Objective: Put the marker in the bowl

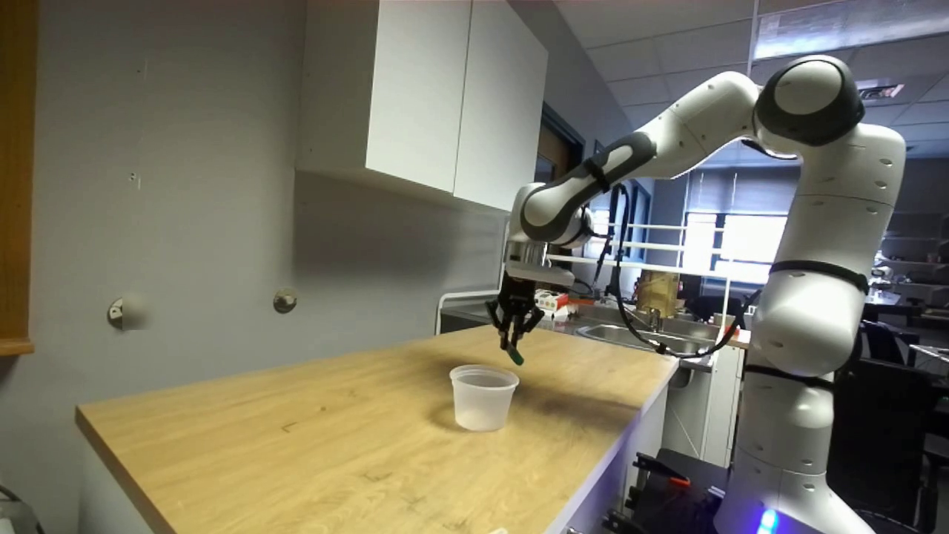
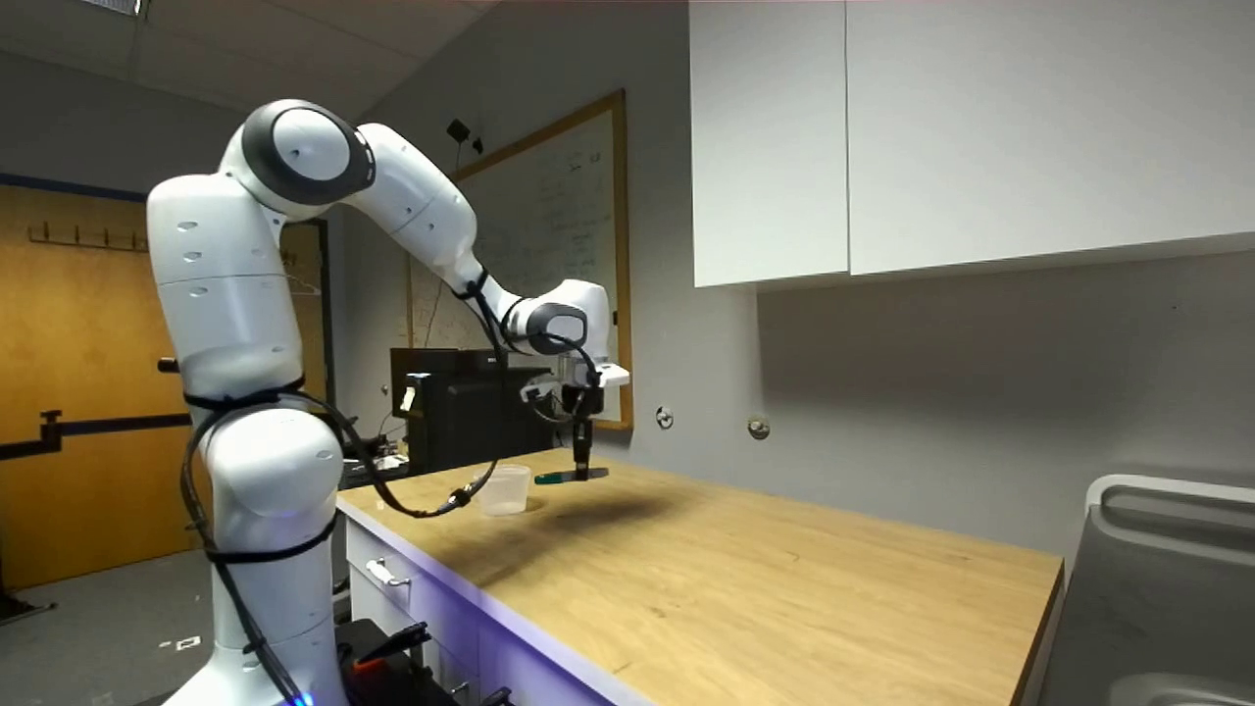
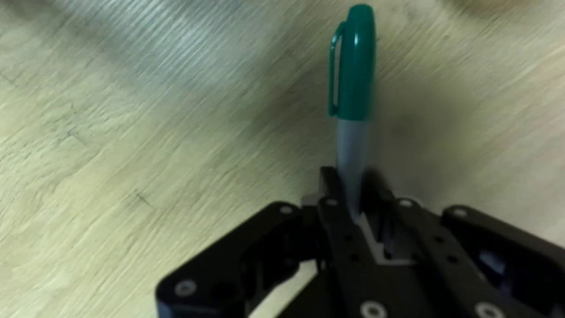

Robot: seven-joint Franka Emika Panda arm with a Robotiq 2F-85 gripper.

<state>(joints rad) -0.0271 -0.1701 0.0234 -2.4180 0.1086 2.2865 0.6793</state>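
Observation:
The marker has a dark green cap and a grey-white barrel. It shows in the wrist view [image 3: 356, 66] and in both exterior views [image 1: 515, 356] [image 2: 555, 478]. My gripper is shut on its barrel, with the cap sticking out, in the wrist view [image 3: 351, 190] and both exterior views [image 1: 508, 343] [image 2: 582, 473]. The marker is held roughly level above the tabletop. The translucent white bowl stands upright on the table in both exterior views [image 1: 482, 403] [image 2: 504, 492]. The gripper is beside the bowl, apart from it, with the cap towards it. I cannot make out the bowl in the wrist view.
The wooden tabletop [image 1: 311, 437] lies under the gripper and bowl. White wall cabinets [image 1: 430, 96] hang above the table's wall side. A sink [image 1: 630, 337] lies beyond the table's far end. The grey sink counter stands by one table end.

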